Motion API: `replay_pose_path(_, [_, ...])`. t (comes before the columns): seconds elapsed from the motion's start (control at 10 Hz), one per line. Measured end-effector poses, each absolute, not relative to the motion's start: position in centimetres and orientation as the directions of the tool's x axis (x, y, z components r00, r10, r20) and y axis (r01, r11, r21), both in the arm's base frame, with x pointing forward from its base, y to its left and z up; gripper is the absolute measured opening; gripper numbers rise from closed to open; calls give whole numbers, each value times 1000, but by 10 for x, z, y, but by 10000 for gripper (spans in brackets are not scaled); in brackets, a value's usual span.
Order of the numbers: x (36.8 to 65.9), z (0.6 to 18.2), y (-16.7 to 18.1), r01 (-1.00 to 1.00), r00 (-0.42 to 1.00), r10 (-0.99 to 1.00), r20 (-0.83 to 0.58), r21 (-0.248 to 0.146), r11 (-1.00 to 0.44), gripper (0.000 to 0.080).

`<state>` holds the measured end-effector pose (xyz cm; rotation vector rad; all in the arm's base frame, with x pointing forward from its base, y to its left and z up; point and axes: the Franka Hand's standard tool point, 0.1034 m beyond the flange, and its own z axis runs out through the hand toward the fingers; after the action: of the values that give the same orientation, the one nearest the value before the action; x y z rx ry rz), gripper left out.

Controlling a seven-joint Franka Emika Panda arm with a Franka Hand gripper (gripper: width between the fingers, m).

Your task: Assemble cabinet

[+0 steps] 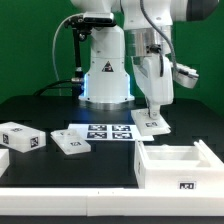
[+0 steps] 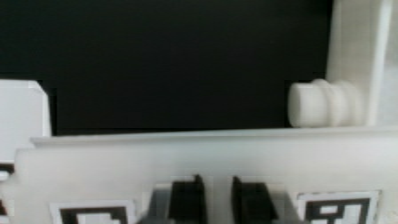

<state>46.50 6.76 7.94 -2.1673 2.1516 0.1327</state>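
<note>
The cabinet, an open white box with a tag on its front wall, stands at the front on the exterior view's right. My gripper holds a small white tagged panel up in the air behind the cabinet, at the end of the marker board. In the wrist view my gripper has its two dark fingers nearly together, with a thin strip of the white panel between them and a tag on each side. A round white knob shows beyond the panel's edge.
Two loose white tagged blocks lie on the black table on the exterior view's left. The robot's base stands behind the marker board. Part of a white piece shows at the wrist view's edge.
</note>
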Motion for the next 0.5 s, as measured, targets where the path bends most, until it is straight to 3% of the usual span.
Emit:
replay_pose_path(0.2, [449,74,96,-996,50,-990,-133,63,-59,64])
replay_pose_path(0.5, [447,71,99,-995,62,-989,-133,75,-72,64])
